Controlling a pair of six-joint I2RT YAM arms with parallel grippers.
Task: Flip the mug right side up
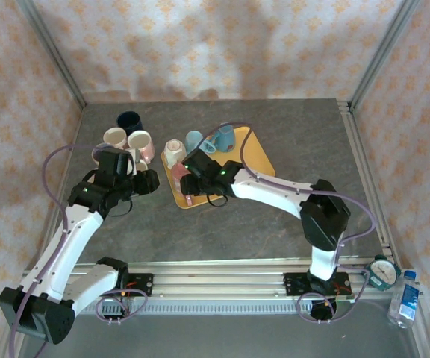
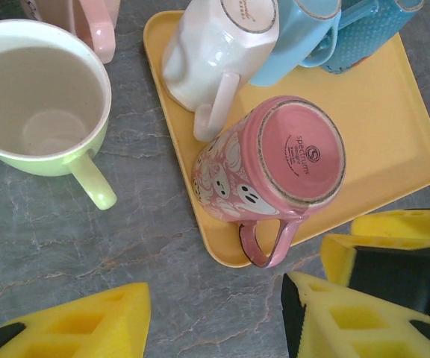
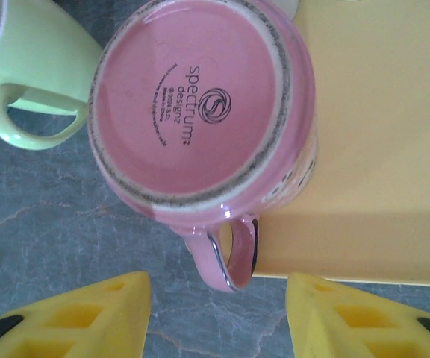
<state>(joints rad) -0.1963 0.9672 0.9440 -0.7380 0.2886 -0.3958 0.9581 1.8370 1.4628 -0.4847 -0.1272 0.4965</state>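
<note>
Grey tabletop (image 1: 275, 231) carries a yellow tray (image 1: 258, 158); the pink mug (image 3: 200, 119) sits upside down at its near left corner, handle (image 3: 234, 257) overhanging the edge. Our right gripper (image 3: 215, 306) is half open by that handle, empty, and our left gripper (image 2: 211, 313) nearby is half open and empty too

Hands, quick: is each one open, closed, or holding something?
Left hand: open, holding nothing.
Right hand: open, empty, close to the pink mug.
</note>
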